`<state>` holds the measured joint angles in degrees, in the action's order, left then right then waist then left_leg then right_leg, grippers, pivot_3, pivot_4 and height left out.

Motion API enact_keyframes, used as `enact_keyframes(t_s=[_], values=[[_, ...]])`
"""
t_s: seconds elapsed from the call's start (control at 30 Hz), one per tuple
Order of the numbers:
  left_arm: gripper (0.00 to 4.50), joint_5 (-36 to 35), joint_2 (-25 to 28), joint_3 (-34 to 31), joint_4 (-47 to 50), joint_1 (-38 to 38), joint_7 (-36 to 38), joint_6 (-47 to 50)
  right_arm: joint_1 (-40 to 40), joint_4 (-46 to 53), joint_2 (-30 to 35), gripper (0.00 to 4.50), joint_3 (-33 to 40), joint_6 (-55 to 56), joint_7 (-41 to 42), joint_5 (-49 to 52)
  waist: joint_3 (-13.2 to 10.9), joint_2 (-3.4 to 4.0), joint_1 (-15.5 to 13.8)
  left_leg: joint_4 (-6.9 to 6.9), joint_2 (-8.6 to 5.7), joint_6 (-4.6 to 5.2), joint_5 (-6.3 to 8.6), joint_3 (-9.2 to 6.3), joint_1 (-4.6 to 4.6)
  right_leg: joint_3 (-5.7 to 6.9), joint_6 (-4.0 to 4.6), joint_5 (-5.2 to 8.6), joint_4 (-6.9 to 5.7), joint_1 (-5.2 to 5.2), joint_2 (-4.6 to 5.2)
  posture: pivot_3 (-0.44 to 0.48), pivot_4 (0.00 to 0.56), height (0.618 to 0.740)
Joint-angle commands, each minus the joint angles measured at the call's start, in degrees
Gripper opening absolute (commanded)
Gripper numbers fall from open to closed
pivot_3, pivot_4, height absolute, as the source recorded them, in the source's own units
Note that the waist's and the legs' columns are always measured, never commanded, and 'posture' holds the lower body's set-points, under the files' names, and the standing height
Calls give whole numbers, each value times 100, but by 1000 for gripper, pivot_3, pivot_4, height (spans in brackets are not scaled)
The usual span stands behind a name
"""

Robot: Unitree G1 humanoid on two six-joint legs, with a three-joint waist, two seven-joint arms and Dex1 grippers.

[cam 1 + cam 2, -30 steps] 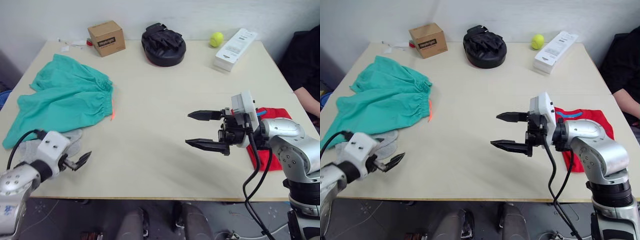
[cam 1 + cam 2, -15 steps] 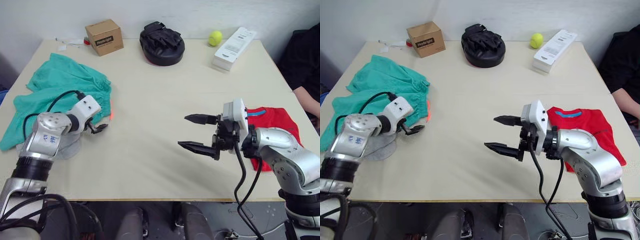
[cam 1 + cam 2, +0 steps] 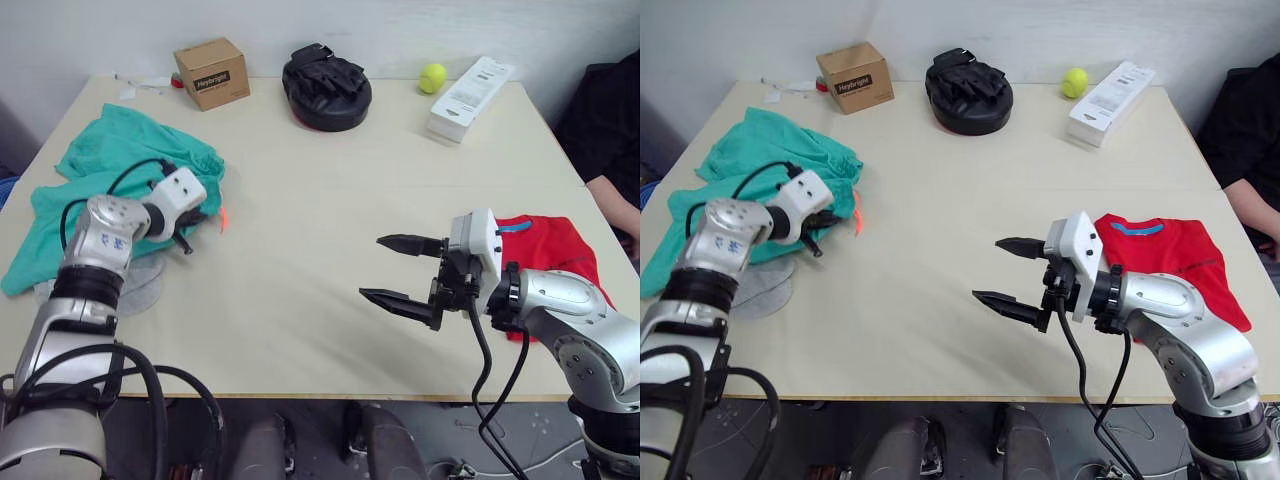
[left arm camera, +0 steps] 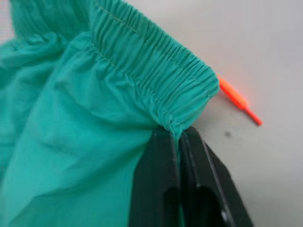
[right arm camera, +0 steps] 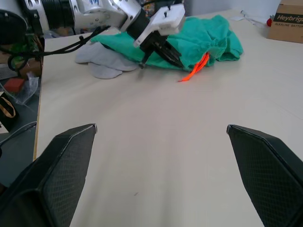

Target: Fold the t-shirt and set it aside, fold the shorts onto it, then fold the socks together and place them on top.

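since a second ago the left gripper (image 3: 821, 232) has come up from the table's near left edge and across to the shorts (image 3: 95, 190); half a second ago it was just short of the waistband corner with its tips over bare table, and now its two black fingers (image 4: 163, 175) are pinched together on the gathered waistband edge, with teal cloth caught between them in the left wrist view. the shorts, which lay spread fairly flat at the table's left side, now look bunched and lifted around that grip, with the orange drawstring (image 3: 856, 222) trailing out onto the table (image 3: 320, 190) just beside the fingers. the right gripper (image 3: 398, 269) has hardly changed: it hovers above the middle of the table, jaws spread wide apart, holding nothing and touching nothing, pointing toward the left arm. the t-shirt (image 3: 1168, 262) lies folded at the table's right side, partly behind the right arm, its light blue neck band showing. the socks (image 3: 140, 283) lie flat near the left front edge, partly tucked under the shorts' lower edge and beneath the left forearm. along the far edge stand a cardboard box (image 3: 211, 73), a black padded mitt (image 3: 326, 85), a tennis ball (image 3: 432, 77) and a white packet (image 3: 468, 85), all as before. a person's dark sleeve and hand (image 3: 612, 195) show at the right edge.
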<state>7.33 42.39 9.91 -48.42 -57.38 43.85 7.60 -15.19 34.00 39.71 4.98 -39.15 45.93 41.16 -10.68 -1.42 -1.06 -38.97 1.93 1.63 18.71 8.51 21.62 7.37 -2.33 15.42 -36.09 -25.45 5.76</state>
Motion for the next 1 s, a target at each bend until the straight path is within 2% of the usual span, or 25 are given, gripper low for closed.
enact_keyframes(t_s=[0.03,0.2,0.3,0.37,0.5,0.63,0.77,0.87,0.97,1.0], values=[[22,66,198,-32,-5,-850,545,-397,47,247,69,4500,125,79,-16,87,-6,-10,-14,-4,0,3,2,-3,6,4,-1,0,2,-1,0,0,150,740],[22,200,85,198,205,-1719,1292,-618,129,254,61,4500,81,144,-32,28,-6,-10,-19,-10,-10,21,12,2,20,11,-26,-15,6,-1,-9,0,150,740],[22,-11,-163,224,671,-1995,1850,-397,229,273,125,4500,83,167,22,-3,-6,-10,-22,-23,-13,32,11,-8,49,16,-43,-24,15,-8,-20,0,150,740],[22,-320,-378,250,1381,-1879,2400,85,300,293,217,4500,92,214,130,-42,-6,-11,-28,-25,-19,41,13,-8,55,16,-50,-28,20,-8,-19,0,150,740],[22,-860,-807,610,3413,-993,3120,1210,446,205,519,4500,87,592,410,-442,-5,-9,-14,-32,-27,58,17,-2,57,2,-71,-40,31,-5,-14,0,150,740],[22,-859,-1294,1195,4492,-181,3019,1909,590,44,769,4500,194,1019,602,-830,-6,-7,15,-50,-22,58,17,-1,55,-13,-75,-42,19,-3,-20,0,150,740],[22,-754,-1937,1673,4842,258,2531,2689,773,-18,963,4500,436,1205,721,-971,-6,-7,-26,-78,-19,57,16,-7,56,-23,-73,-41,20,-3,-23,0,150,740],[22,-784,-2309,1783,4924,366,2169,3143,938,12,1036,4500,578,1294,759,-1036,-6,-7,-45,-95,-19,64,20,-9,58,-30,-73,-41,15,-2,-17,0,150,740],[676,-977,-2468,1590,4969,410,1958,3469,1032,133,1034,4500,612,1313,702,-1043,-6,-7,-42,-98,-20,69,23,-13,61,-30,-74,-42,14,0,-5,0,150,740],[1019,-1107,-2467,1490,5041,418,1962,3599,1054,176,1026,4500,600,1312,687,-1054,-6,-7,-41,-98,-19,69,23,-12,60,-31,-74,-42,15,0,1,0,150,740]])
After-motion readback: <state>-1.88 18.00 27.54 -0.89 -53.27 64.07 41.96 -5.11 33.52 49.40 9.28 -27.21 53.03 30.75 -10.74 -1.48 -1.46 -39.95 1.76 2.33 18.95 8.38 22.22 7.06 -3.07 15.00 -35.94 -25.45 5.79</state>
